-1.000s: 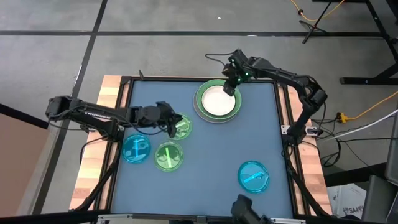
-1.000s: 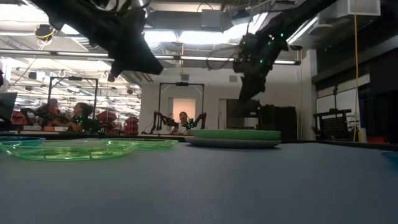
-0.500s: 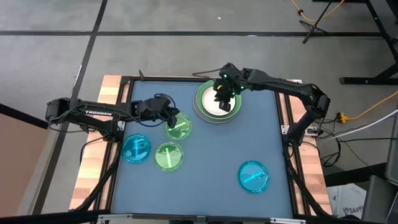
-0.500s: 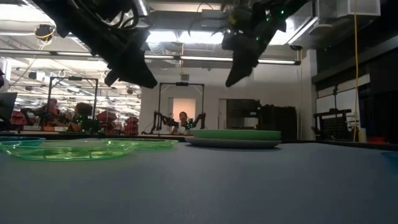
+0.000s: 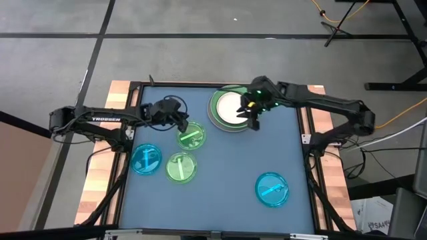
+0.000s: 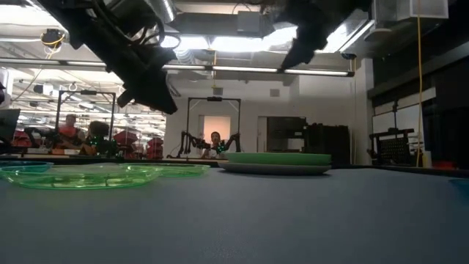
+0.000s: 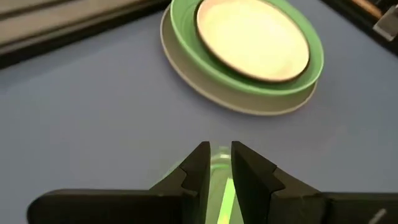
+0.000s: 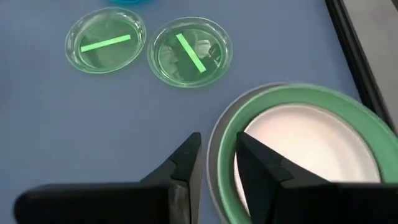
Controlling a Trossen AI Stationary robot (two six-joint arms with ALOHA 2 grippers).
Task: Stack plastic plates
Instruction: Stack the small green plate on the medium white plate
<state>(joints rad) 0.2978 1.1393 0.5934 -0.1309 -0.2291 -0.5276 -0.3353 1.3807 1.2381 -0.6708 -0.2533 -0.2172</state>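
At the table's far middle, a small white plate (image 5: 230, 107) lies in a light green plate (image 5: 215, 107), which rests on a grey plate (image 7: 249, 104). Two translucent green plates (image 5: 191, 137) (image 5: 181, 167) and a translucent blue one (image 5: 146, 160) lie flat at the left. Another blue plate (image 5: 272, 189) lies near right. My left gripper (image 5: 183, 123) hangs above the far edge of the nearer-to-stack green translucent plate (image 7: 220, 186), narrowly open and empty. My right gripper (image 5: 253, 121) hovers high over the stack's right rim (image 8: 227, 140), also narrowly open and empty.
A raised dark frame (image 5: 303, 113) borders the blue table mat. The mat's middle and near left are bare (image 5: 220, 193). In the low view, people sit in the room far behind the table (image 6: 88, 136).
My right gripper has swung from the stack's far edge across the white plate to its right rim, rising and rolling as it went. My left gripper has drifted toward the far edge, from over the translucent green plate to above its far rim. No plate has moved.
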